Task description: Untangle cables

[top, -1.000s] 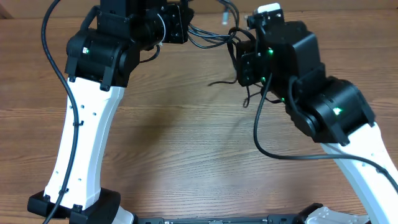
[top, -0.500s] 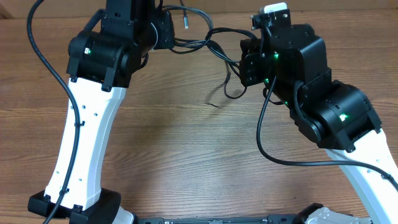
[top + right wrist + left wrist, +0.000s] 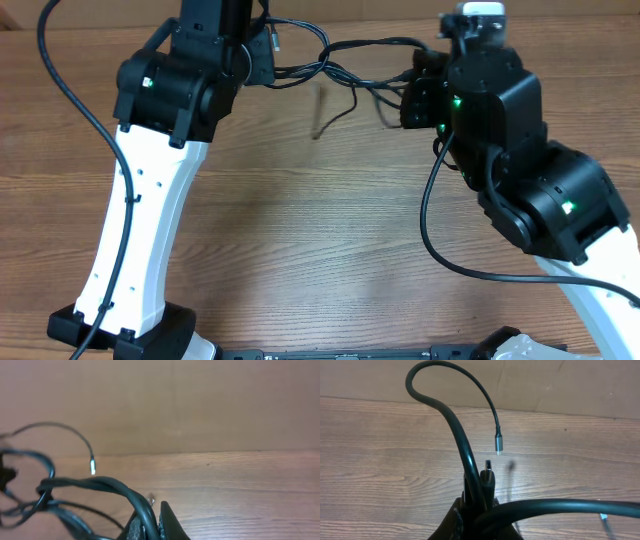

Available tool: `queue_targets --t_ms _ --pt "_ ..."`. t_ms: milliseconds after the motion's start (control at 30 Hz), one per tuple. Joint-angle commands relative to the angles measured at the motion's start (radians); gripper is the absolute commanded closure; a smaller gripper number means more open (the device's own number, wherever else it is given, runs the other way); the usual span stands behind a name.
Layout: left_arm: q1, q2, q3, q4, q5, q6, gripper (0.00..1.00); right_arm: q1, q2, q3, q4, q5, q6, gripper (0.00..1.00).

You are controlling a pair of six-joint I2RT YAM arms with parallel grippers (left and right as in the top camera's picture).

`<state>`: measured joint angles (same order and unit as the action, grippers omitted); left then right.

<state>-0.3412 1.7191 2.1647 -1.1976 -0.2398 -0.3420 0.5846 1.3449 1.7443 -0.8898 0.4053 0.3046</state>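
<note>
The left gripper [image 3: 479, 506] is clenched on the cables [image 3: 464, 447]: in its wrist view one thick cord climbs out of the fingers toward 12 o'clock, arches over and hangs down to a silver-tipped plug [image 3: 498, 445], free in the air, while a second cord crosses from the fingers out to 3 o'clock. The right gripper [image 3: 149, 521] is likewise clamped on the cables [image 3: 95, 482], a twisted pair running from its fingers off to 9 o'clock into a loose knot.

From overhead the left gripper [image 3: 262, 55] sits at 11 o'clock and the right gripper [image 3: 415, 90] at 1 o'clock, with the cables [image 3: 345, 68] strung between them at 12 o'clock, lifted off the table [image 3: 300, 230]; one thin end dangles below the span.

This looks like the pulling-apart step, not far along, since the cords are crossed mid-span. The next move probably calls for a gentle spread, watching which strand binds.

Only the overhead shows the whole span and both arms. Both wrist views show the free plug clearly; the right wrist alone shows the twist at its fingers, though its far knot is blurred
</note>
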Motion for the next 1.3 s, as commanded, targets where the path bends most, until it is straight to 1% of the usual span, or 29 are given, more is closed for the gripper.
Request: queue_targets --t_ms 0,100,400,667,767,1267 --pt "0.042 0.029 0.009 -0.022 -0.186 0.005 0.96 -0.031 -0.092 0.011 0.009 0.324 0.130 0.96" --pt "0.042 0.031 0.009 -0.026 -0.186 0.005 0.96 -0.031 -0.092 0.011 0.009 0.393 0.168 0.96" --pt "0.042 0.034 0.009 -0.029 -0.185 0.005 0.96 -0.030 -0.115 0.011 0.013 0.743 0.167 0.96" --pt "0.042 0.035 0.009 -0.029 -0.178 0.005 0.96 -0.030 -0.183 0.011 -0.012 0.932 0.167 0.96" --pt "0.042 0.036 0.009 -0.029 -0.178 0.005 0.96 -0.030 -0.208 0.011 -0.019 0.975 0.167 0.96" --pt "0.041 0.037 0.009 -0.028 -0.159 0.004 0.96 -0.030 -0.277 0.011 -0.098 1.053 0.167 0.96"
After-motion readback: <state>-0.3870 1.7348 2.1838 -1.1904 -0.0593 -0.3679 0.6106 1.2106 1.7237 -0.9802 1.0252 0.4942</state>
